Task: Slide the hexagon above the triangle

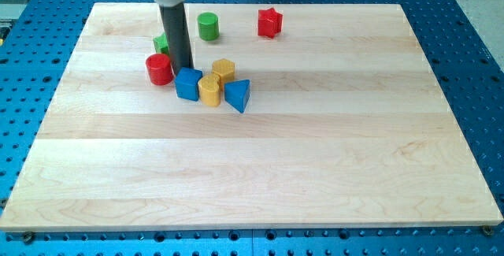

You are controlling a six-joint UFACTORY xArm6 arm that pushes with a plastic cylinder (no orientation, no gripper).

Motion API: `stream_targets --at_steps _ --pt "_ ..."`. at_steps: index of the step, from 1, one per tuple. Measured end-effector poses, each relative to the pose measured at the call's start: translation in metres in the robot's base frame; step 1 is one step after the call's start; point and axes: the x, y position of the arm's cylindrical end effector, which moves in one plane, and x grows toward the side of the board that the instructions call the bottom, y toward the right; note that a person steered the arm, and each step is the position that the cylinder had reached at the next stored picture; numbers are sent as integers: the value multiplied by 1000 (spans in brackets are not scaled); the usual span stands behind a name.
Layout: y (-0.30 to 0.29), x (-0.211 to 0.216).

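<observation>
The end effector is a straight dark rod with no jaws, so there is nothing to spread, press together or pinch; it only pushes. My tip rests on the desk at the upper-left edge of the blue cube-shaped block, touching it or just beside it (contact cannot be confirmed). The red cylindrical block stands just to the view's left of my tip. A green block is partly hidden behind the rod; its shape cannot be made out.

To the view's right of the blue cube-shaped block stands a yellow rounded block, touching or nearly touching it. Behind that, toward the view's top, sits the yellow hexagonal block, the task's thing. The blue triangular block lies at the right end of this cluster, just beside the yellow rounded block.

Further toward the view's top, well apart from the cluster, are a green cylindrical block and a red star-shaped block. All rest on the pale wooden desk, which lies on a blue perforated base plate.

Task progress: the yellow hexagonal block sits above and slightly left of the blue triangular block. Judged from this, the placement is nearly done; a short push toward the view's right would align it. My tip is not at the hexagon.

No brands, labels or legible writing are visible.
</observation>
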Motion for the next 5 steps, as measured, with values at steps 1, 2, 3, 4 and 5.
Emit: stream_targets --at_steps 1,2,3,4,5 --pt "52 -5" --pt "89 -25" --pt "112 -44" --pt "233 -33" --pt "212 36"
